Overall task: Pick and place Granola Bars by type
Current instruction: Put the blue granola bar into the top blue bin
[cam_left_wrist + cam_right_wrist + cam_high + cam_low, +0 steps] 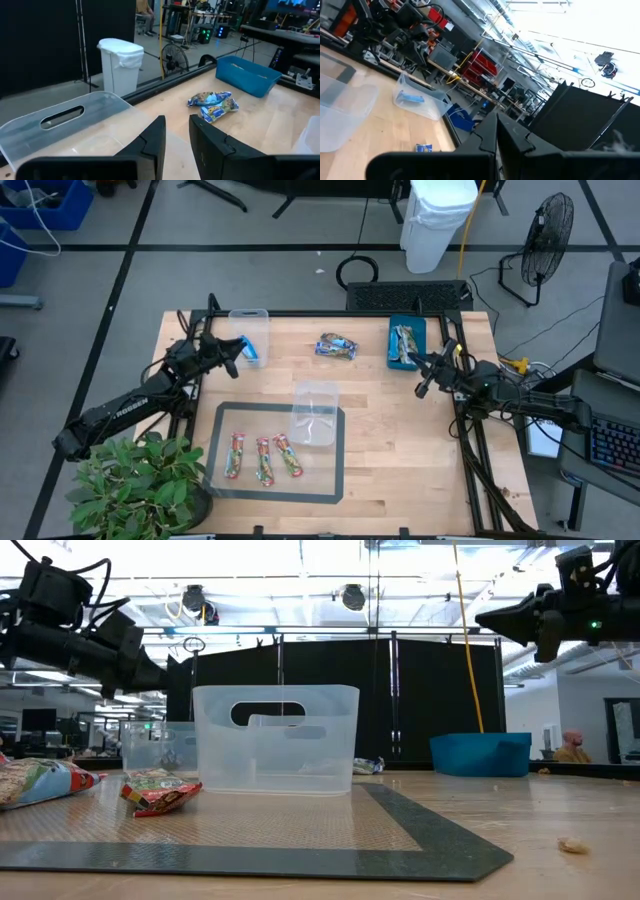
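Note:
Three red-and-green bars lie on the grey mat at the near side; they also show in the low view. Blue bars lie in a clear tub at the far left. More blue bars lie loose on the table at the far middle, also in the left wrist view. Tan-gold bars lie in the teal tray. My left gripper hovers beside the far-left tub, its fingers a narrow gap apart and empty. My right gripper is shut and empty, raised just near of the tray.
A second clear tub stands at the mat's far right corner, large in the low view. A potted plant sits at the near left corner. Bare wood lies between the mat and the right arm.

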Controlling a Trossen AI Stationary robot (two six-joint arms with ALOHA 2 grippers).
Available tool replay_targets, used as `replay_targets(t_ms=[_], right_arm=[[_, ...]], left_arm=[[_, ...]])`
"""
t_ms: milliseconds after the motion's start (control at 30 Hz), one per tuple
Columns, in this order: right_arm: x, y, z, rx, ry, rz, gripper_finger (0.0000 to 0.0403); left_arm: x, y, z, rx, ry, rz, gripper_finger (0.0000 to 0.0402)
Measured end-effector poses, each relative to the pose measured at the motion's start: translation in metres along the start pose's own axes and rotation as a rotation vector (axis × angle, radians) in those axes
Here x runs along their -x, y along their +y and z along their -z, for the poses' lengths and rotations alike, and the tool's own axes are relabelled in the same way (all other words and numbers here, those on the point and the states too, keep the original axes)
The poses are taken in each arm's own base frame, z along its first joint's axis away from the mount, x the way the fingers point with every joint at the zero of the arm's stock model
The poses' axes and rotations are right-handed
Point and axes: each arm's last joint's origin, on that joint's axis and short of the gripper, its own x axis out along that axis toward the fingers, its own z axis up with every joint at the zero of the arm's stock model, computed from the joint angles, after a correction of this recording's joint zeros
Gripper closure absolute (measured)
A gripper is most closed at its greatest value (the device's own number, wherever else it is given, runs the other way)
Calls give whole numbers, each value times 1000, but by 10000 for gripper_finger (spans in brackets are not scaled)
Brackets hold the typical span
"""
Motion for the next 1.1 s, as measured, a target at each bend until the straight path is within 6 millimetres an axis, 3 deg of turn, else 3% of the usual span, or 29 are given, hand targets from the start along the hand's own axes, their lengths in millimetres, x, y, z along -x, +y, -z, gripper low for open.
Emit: replay_targets(t_ms=[200, 400, 667, 933, 1100], right_arm=[[0, 0, -1, -47, -20, -4, 399], [0, 1, -4, -376, -73, -81, 399], [1, -6, -12, -674, -171, -51, 399], [5, -19, -25, -679, -347, 33, 399], [-9, -20, -25, -653, -176, 105, 399]], left_arm=[[0, 0, 0, -18, 0, 1, 311], [0, 0, 0, -26, -1, 1, 311], [0, 0, 0, -25, 2, 1, 311], [0, 0, 0, -25, 7, 0, 311], [0, 0, 0, -24, 7, 0, 311]])
